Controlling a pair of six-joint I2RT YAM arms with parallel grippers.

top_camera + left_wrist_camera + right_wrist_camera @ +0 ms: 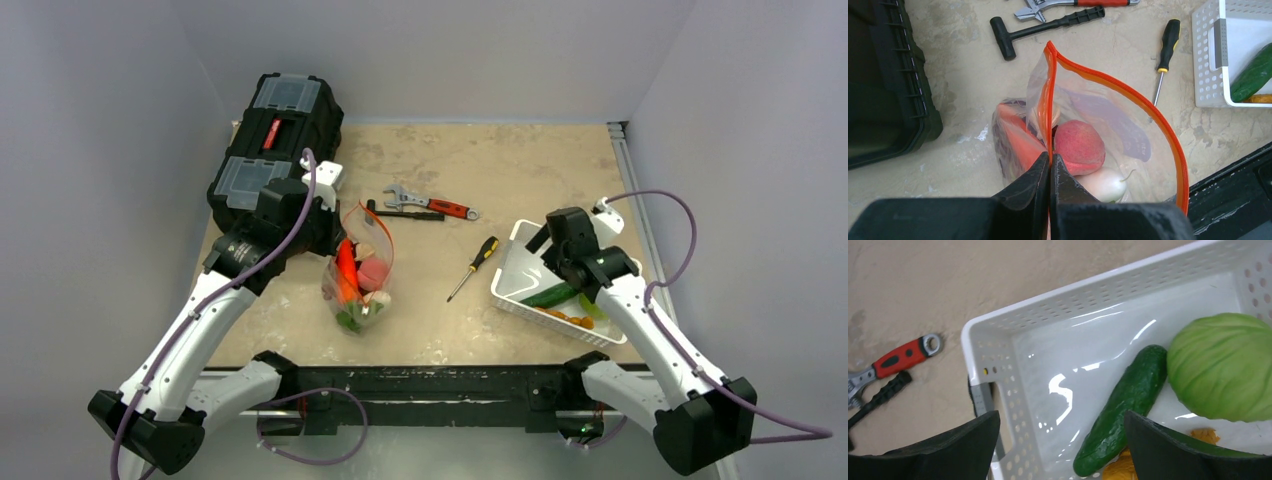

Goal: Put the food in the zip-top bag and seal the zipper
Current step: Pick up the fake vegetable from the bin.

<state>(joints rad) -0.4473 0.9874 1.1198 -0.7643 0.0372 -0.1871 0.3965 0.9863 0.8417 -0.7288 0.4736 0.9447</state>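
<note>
Zip-top bag [1098, 115] is pinched at its mouth by the left gripper [1050, 159], whose two black fingers are pressed together on the orange-red zipper [1128, 85] at the left side of the opening. From that pinch the strip runs to the mouth's far tip and curves back along the right side, so the mouth gapes wide and faces up. Inside the bag, just past the fingertips, sit a pink-red peach [1079, 146], a white radish [1103, 184] and an orange-red carrot [1018, 140] against the left wall; leafy green shows at the bottom in the top view. The bag itself stands on the tan table [430, 330]. Well to the right of the bag, the right gripper [1060, 420] hovers with its jaws spread wide and nothing between them, over a white slotted basket [1048, 305]. Below it lie a green cucumber [1123, 407], a pale green cabbage [1223, 365] touching the cucumber's far end, and small orange pieces [1120, 472]. Between bag and basket lies a screwdriver [475, 265]. Beyond the bag lie a red-handled wrench [432, 205] and a black T-handle tool [1048, 27]; a black toolbox [275, 150] sits beyond it to the left.
</note>
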